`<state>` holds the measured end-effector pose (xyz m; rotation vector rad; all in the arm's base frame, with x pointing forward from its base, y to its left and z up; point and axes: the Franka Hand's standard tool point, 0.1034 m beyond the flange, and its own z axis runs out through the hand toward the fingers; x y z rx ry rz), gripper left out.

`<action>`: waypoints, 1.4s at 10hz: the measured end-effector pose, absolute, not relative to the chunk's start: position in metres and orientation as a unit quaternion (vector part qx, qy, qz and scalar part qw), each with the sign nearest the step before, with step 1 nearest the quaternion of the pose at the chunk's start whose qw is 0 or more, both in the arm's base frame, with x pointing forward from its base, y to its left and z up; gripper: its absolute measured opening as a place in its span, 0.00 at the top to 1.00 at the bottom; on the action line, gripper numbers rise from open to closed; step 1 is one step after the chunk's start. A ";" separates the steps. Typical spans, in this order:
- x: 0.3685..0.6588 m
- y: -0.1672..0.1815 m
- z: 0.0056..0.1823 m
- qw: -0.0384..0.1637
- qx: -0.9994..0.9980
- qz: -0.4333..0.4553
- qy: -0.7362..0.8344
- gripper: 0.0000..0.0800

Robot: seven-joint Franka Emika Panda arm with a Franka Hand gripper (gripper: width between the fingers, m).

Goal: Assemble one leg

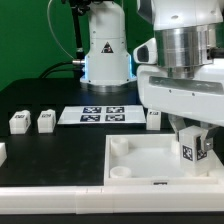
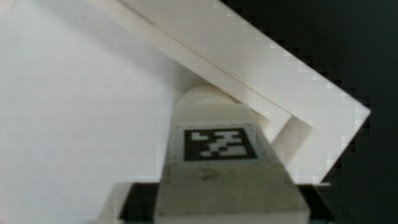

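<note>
Leg: we're seeing one leg (image 1: 190, 150) sitting pinched in the gripper (image 1: 191, 148), tag facing out, hanging over the tray's corner on the exterior view's right.
Jaws: they're clamping that leg (image 2: 221, 150) from both sides.
Tray: the big white tray (image 1: 140, 170) is lying flat on the black worktop (image 1: 40, 150).
Other legs: two legs (image 1: 19, 122) (image 1: 46, 121) are lying near the exterior view's left, another leg (image 1: 153, 119) beside the marker board (image 1: 103, 115).

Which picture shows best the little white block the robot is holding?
The wrist view: the leg fills the middle, its tag sharp, with the tray behind. The exterior view shows the leg small, pinched in the gripper over the tray's corner.
</note>
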<state>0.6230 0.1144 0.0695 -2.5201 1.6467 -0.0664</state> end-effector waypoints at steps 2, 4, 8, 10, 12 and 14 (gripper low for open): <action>0.623 0.114 0.070 0.068 -0.813 -0.019 0.578 0.64; 0.623 0.115 0.069 0.068 -0.821 -0.020 0.567 0.62; 0.624 0.115 0.071 0.064 -0.896 -0.031 0.439 0.20; 0.627 0.117 0.073 0.058 -0.957 -0.044 0.280 0.19; 0.627 0.115 0.072 0.053 -0.983 -0.052 0.170 0.19; 0.627 0.117 0.072 0.044 -0.996 -0.057 0.060 0.19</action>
